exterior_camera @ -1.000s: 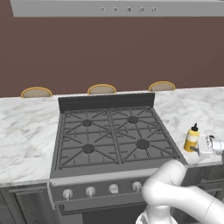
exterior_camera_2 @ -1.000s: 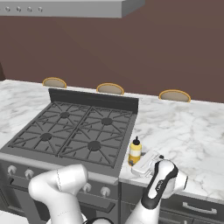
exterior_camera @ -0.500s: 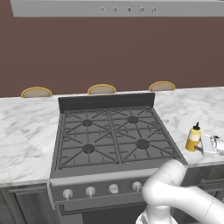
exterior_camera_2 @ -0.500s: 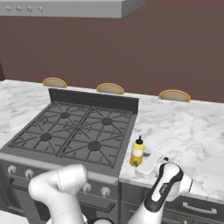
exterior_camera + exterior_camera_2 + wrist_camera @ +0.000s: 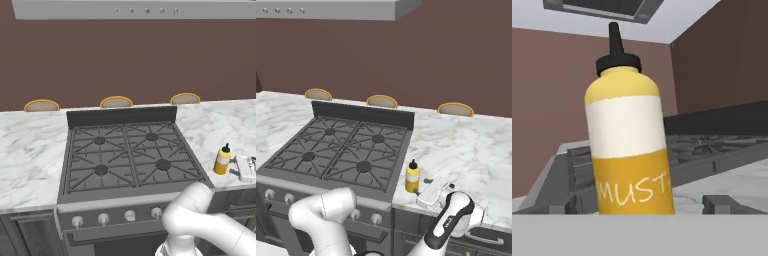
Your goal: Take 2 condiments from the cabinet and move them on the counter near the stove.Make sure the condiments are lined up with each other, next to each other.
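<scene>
One of the condiments, a yellow mustard squeeze bottle point(image 5: 222, 160) point(image 5: 412, 177) point(image 5: 629, 145) with a dark pointed nozzle, stands upright on the white marble counter point(image 5: 30, 155) point(image 5: 471, 145), just right of the stove point(image 5: 130, 155) point(image 5: 341, 150) near its front corner. My gripper point(image 5: 239, 168) point(image 5: 423, 188) point(image 5: 644, 207) lies low over the counter to the bottle's right, pointing at it. Its jaws are open and a small gap separates them from the bottle, which stands free. The cabinet is out of view.
Three yellow-rimmed stool backs point(image 5: 116, 102) point(image 5: 381, 101) line the counter's far edge before a brown wall. A range hood point(image 5: 140, 9) hangs above the stove. My own arm point(image 5: 323, 212) bulks in front of the stove's knobs point(image 5: 103, 218).
My open gripper has drawn back a little to the right, away from the mustard bottle. The bottle has shifted slightly to the right and stays standing.
</scene>
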Motion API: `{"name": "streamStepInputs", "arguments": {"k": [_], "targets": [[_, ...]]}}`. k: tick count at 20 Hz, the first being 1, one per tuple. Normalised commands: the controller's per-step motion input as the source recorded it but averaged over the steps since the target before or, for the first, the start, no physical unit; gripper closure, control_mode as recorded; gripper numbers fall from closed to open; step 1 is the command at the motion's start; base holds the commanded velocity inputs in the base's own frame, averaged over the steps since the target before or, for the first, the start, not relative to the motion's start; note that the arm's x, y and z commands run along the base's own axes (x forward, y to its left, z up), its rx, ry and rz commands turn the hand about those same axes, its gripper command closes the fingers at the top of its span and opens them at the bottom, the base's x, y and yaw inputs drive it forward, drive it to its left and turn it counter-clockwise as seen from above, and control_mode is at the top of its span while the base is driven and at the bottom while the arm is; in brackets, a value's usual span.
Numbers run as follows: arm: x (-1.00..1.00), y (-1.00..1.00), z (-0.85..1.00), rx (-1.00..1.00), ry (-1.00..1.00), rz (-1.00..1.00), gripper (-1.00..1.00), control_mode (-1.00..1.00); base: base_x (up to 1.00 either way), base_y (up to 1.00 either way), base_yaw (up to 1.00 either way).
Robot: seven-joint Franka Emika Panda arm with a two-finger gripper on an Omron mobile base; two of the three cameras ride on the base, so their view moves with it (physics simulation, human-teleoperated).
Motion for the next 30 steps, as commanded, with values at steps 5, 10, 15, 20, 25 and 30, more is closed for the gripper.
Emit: {"name": "streamStepInputs", "arguments": {"k": [5, 10, 15, 20, 25, 30], "targets": [[-0.39, -0.13, 0.22, 0.0, -0.02, 0.0, -1.0, -1.0, 0.0, 0.0, 0.0], [-0.34, -0.21, 0.26, 0.0, -0.03, 0.0, -1.0, -1.0, 0.0, 0.0, 0.0], [-0.6, -0.24, 0.6, 0.0, -0.01, -0.01, -1.0, -1.0, 0.0, 0.0, 0.0], [-0.57, -0.01, 0.92, -0.02, 0.0, -0.11, -1.0, -1.0, 0.0, 0.0, 0.0], [-0.45, 0.01, 1.0, -0.05, 0.04, -0.12, -1.0, -1.0, 0.0, 0.0, 0.0], [-0.32, 0.26, 0.79, -0.09, 0.29, -0.07, -1.0, -1.0, 0.0, 0.0, 0.0]]}}
